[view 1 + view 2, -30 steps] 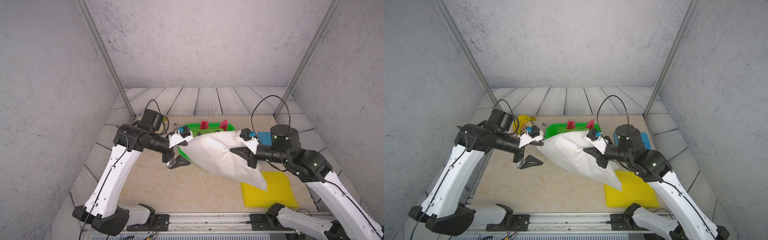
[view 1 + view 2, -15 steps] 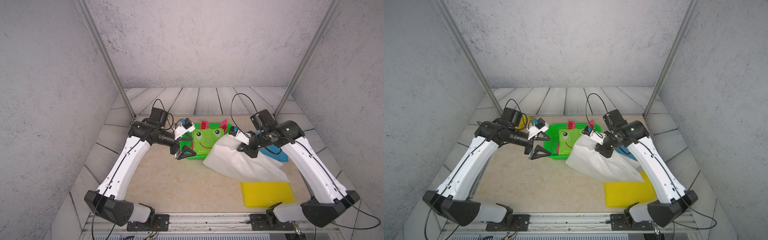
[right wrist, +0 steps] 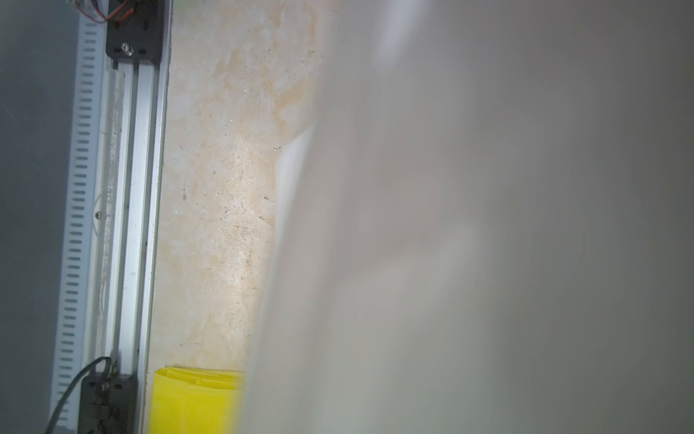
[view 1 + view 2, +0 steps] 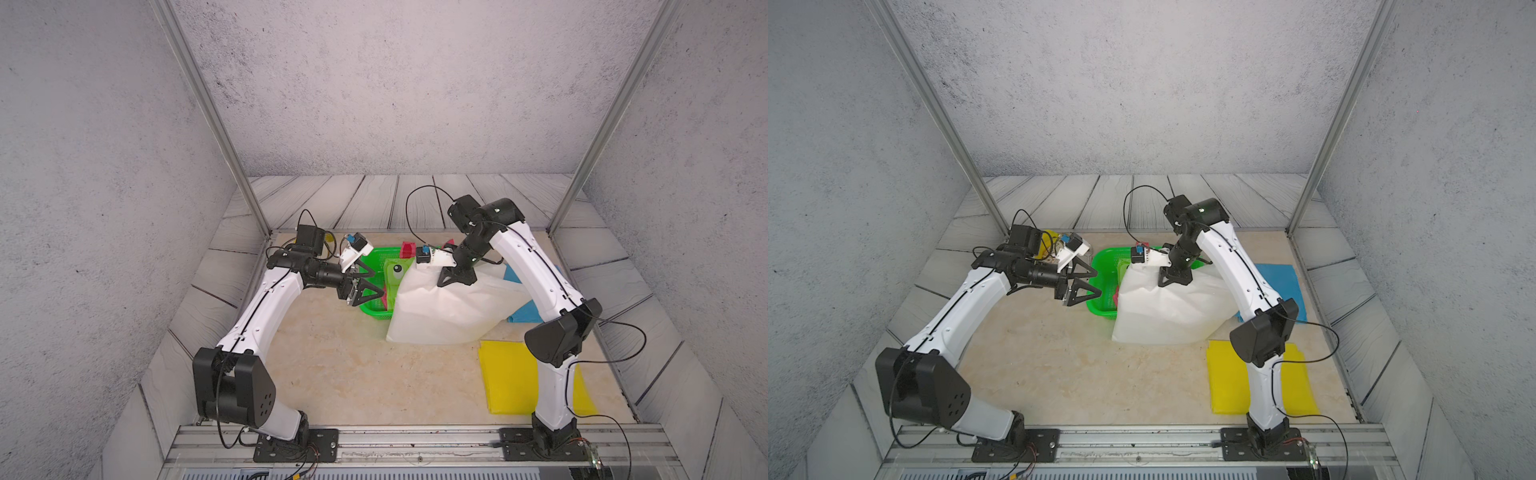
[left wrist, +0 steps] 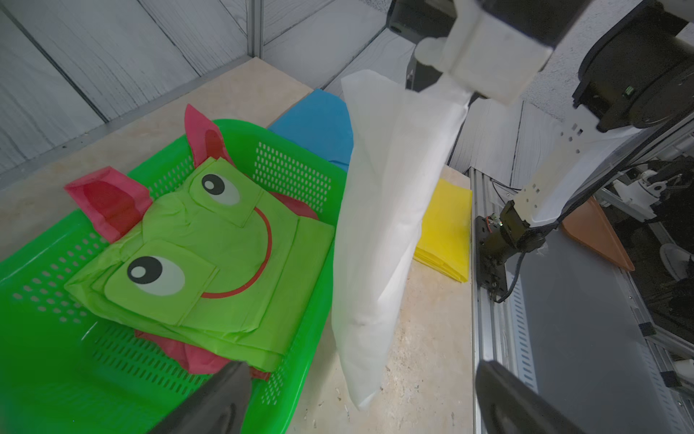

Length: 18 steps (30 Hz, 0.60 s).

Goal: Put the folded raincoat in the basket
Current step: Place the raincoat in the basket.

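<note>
Grey textured walls enclose a beige marble-look tabletop (image 4: 332, 374), where the bright green perforated plastic basket (image 4: 376, 311) sits directly beneath the left gripper (image 4: 376, 283), whose jaws are spread wide and hold nothing. Inside the basket, seen from the left wrist, lie a folded lime-green raincoat with a frog face (image 5: 210, 255) on top of a folded red one (image 5: 109, 199), so two garments look already stowed. The right gripper (image 4: 451, 279) is clamped on the upper edge of a white folded raincoat (image 4: 449, 307), which hangs below it just beside the basket's wall, outside the rim, with its lower edge down by the tabletop; whether it touches is unclear. This one appears mid-carry: it needs lifting over the rim and releasing. Farther from both grippers, a folded yellow raincoat (image 4: 507, 374) and a folded blue one (image 4: 1279, 282) lie on the tabletop, apparently waiting.
</note>
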Available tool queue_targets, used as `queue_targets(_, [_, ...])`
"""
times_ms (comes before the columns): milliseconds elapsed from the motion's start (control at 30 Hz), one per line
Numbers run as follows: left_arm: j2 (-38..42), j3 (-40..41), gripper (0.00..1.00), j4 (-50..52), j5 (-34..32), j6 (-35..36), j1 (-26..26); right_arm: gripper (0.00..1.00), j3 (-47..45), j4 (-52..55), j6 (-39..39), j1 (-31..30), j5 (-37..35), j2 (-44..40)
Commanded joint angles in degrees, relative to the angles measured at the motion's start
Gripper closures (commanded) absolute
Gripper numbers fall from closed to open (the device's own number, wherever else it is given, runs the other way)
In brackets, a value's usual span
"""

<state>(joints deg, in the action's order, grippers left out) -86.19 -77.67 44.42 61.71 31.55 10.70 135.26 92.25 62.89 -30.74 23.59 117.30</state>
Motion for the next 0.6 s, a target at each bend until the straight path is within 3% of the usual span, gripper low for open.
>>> queue_targets(0, [-0.31,2.40,0.01,-8.03,-3.28,-2.37,-0.24,1.00,4.07,-0.40,5.90,-0.71,-5.00,3.92])
queue_targets(167, [-4.48,2.64,0.01,-13.52,-6.54,-5.47,-0.24,0.99,0.19,-18.86,7.11,-1.95,-13.87,5.96])
queue_targets(433, [-11.23,-0.70,0.00,-16.30,-5.42,-7.18,-0.24,0.90,-5.12,-39.44,15.40,-2.27,-12.03,10.39])
queue_targets(500, [-12.11,-0.65,0.00,-17.26,-6.79,-7.12,-0.24,0.67,-5.21,-44.46,15.08,-2.22,-10.16,12.45])
queue_targets(567, [-12.62,-0.14,0.00,-18.64,-8.81,-7.76,-0.24,0.59,-5.18,-48.40,15.34,-2.50,-9.91,14.30])
